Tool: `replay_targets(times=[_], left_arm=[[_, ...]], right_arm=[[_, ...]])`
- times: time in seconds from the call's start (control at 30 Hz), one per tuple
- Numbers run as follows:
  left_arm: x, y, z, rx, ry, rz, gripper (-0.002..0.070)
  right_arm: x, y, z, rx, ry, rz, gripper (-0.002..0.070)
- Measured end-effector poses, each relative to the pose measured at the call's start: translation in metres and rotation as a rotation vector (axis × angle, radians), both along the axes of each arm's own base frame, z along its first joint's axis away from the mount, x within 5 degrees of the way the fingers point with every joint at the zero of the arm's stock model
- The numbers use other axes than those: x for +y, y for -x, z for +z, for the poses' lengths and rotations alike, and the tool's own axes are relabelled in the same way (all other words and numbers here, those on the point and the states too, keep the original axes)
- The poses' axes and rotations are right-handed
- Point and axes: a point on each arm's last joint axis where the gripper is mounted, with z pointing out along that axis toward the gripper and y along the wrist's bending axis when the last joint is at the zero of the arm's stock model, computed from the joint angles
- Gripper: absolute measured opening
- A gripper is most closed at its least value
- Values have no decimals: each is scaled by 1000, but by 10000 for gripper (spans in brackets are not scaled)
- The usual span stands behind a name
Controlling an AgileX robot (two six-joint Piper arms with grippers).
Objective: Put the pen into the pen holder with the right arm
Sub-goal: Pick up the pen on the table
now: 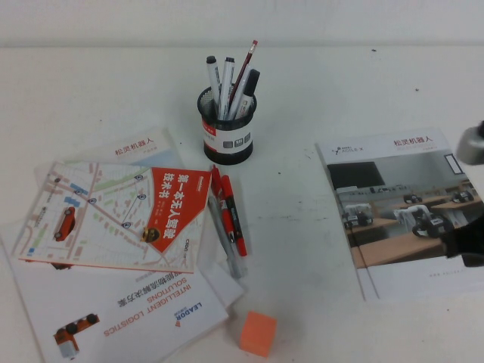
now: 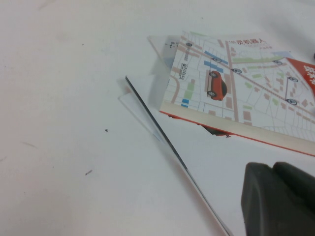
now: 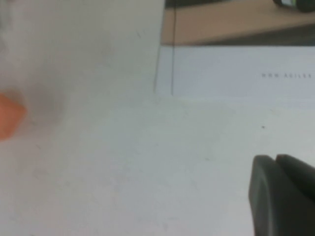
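The pen (image 1: pixel 234 217), a red marker with a black middle, lies on the table below the pen holder, to the right of a slimmer red pen (image 1: pixel 217 187) and a grey-silver pen (image 1: pixel 228 243). The pen holder (image 1: pixel 226 127), a black mesh cup with a white band, stands upright at centre back with several pens in it. My right arm (image 1: pixel 470 144) enters at the right edge; its black gripper (image 1: pixel 463 243) hangs over a brochure, far right of the pen. In the right wrist view the right gripper (image 3: pixel 274 159) is shut and empty. My left gripper (image 2: pixel 273 168) is shut and empty beside a map booklet.
A map booklet (image 1: pixel 113 215) lies on other brochures (image 1: pixel 128 310) at the left, and also shows in the left wrist view (image 2: pixel 236 93). A large brochure (image 1: pixel 401 212) lies at the right. An orange cube (image 1: pixel 258 333) sits at the front centre, also in the right wrist view (image 3: pixel 10 115).
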Motion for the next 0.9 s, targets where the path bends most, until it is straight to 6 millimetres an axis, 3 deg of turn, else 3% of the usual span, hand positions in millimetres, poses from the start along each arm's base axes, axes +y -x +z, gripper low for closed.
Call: replay_targets(times=[0.27,0.4,0.73,0.9], left_arm=[[0,0,0,0,0,0,-3],[0,0,0,0,0,0,-3],[0,0,0,0,0,0,-3],[0,0,0,0,0,0,-3]], right_arm=[[70,-40,-8,85,304,170,-20],[95,-59,-12,110,272,188,-20],[132,-99,-25,162,200,146,-13],[165,-130,-36,174,125,201,106]])
